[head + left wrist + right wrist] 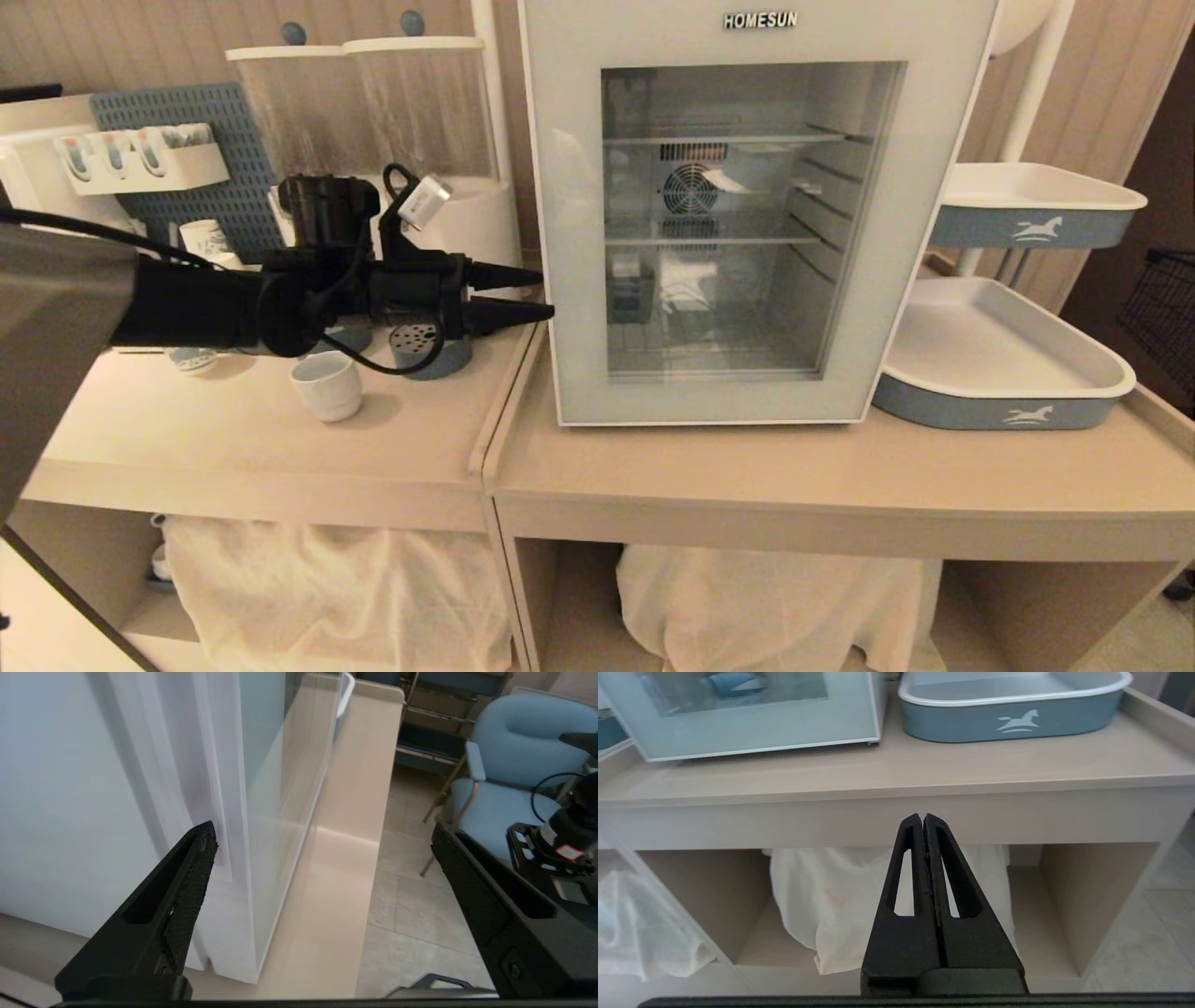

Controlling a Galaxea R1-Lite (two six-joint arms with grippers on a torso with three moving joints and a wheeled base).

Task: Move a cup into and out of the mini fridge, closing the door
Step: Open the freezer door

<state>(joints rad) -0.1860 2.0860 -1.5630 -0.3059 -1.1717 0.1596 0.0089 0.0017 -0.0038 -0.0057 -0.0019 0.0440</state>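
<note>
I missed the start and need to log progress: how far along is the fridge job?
Early or at its close, I can't tell: the cup stands on the counter, the door looks shut. The open left gripper is at the door's edge. The shut right gripper is parked in front of the counter.

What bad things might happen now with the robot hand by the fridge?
The left gripper is open at the left edge of the shut door. If its fingers miss the edge, they may slip off or push the fridge sideways. The cup stands on the counter just below that arm, so a low swing might knock it over. The right gripper is shut, parked in front of the counter.
</note>
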